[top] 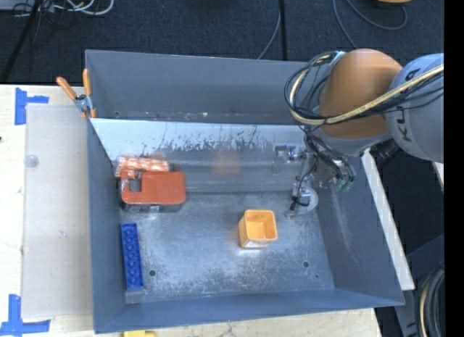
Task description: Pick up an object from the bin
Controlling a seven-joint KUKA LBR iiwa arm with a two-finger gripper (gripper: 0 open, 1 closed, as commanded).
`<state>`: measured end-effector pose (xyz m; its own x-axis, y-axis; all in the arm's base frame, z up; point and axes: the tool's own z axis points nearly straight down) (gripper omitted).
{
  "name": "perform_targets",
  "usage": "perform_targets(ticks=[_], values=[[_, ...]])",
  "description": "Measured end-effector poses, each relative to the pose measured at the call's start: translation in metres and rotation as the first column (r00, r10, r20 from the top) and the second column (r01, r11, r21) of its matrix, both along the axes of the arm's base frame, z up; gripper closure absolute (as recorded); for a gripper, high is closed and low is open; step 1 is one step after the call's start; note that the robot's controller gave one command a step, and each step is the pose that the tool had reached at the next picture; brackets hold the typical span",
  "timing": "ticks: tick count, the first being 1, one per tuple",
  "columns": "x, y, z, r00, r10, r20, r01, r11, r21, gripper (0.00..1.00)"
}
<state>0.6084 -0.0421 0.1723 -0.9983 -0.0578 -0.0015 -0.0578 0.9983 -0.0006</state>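
My gripper (pixel 299 205) hangs low over the right part of the bin floor, below the orange wrist cover. A small orange-yellow open cup (pixel 258 227) lies just to its lower left, a short gap away from the fingertips. Nothing shows between the fingers. An orange-red tape dispenser (pixel 151 185) with a copper-coloured roll lies at the left of the bin. A blue studded brick strip (pixel 131 256) lies along the left wall near the front.
The arm and its cables reach in from the right over the bin's right wall. Bare floor lies between the cup and the tape dispenser and along the front.
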Motion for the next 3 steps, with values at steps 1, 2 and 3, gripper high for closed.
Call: perform_targets(ticks=[1, 2, 3], values=[[-0.010, 0.017, -0.042, 0.998, -0.059, -0.006, 0.059, 0.998, 0.001, 0.00], [-0.007, 0.024, -0.065, 0.975, -0.221, -0.006, 0.221, 0.975, 0.001, 0.00], [-0.009, 0.030, -0.080, 1.000, 0.017, -0.007, -0.017, 1.000, 0.002, 0.00]])
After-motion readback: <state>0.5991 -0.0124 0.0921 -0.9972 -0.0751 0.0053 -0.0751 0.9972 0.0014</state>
